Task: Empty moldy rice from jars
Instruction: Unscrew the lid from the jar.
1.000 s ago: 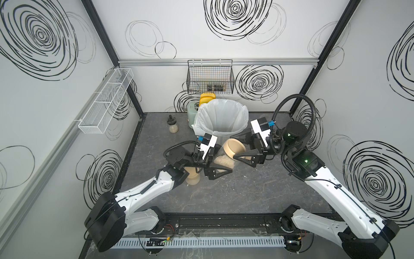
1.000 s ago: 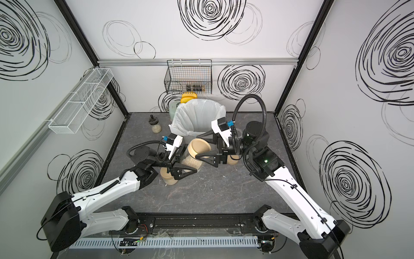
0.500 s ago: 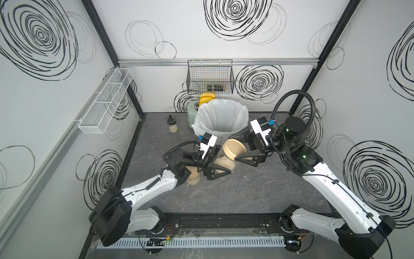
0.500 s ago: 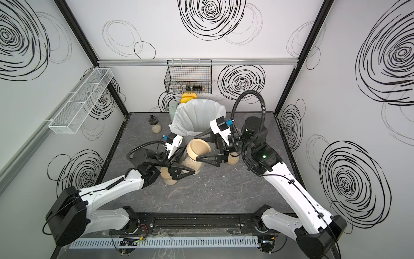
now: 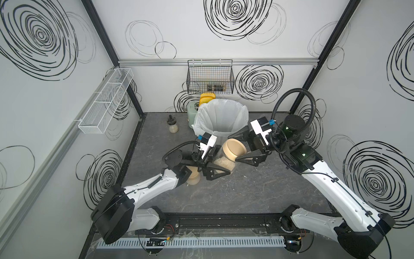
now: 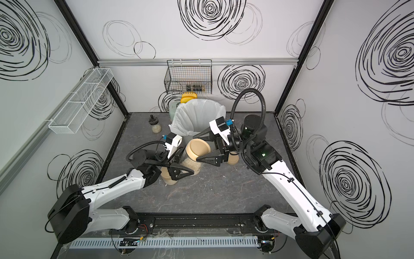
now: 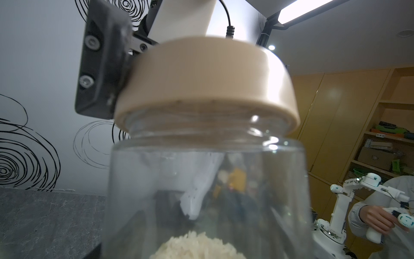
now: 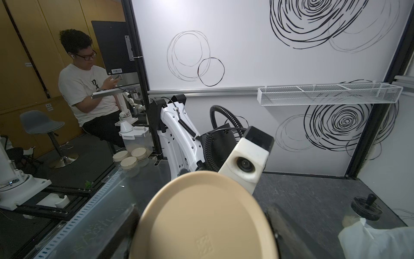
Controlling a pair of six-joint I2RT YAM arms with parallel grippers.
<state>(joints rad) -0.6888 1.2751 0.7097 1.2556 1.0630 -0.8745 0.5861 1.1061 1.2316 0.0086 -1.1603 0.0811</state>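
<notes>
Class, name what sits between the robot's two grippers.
A clear jar of rice with its tan lid: the left gripper holds the glass, the right gripper clasps the lid. Both top views show it.

The left wrist view's lower edge cuts off the jar [image 7: 208, 179]; the right wrist view's crops its lid [image 8: 201, 224]; the left arm [image 5: 156, 185] half hides a second jar [image 5: 193, 178]; what lies in the wire basket [image 5: 210, 74] is too small to tell.
</notes>
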